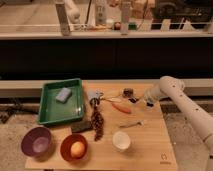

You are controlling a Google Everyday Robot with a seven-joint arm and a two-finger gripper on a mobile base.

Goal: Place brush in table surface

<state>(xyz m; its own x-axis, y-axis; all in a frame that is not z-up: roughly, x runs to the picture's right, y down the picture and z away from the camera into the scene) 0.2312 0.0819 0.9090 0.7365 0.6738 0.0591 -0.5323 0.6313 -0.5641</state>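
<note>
The brush (128,92) is a small black object lying on the light wooden table surface (145,145), close to the far edge and just behind the orange carrot (120,107). My gripper (145,102) hangs at the end of the white arm that reaches in from the right, low over the table's far right part. It sits a short way right of the brush and apart from it. I see nothing held in it.
A green tray (50,112) holding a blue sponge (63,94) fills the far left. In front stand a purple bowl (36,141), an orange bowl (65,150) with an egg, a white cup (121,140), a dark block (80,126) and a brown knobbly strand (96,122).
</note>
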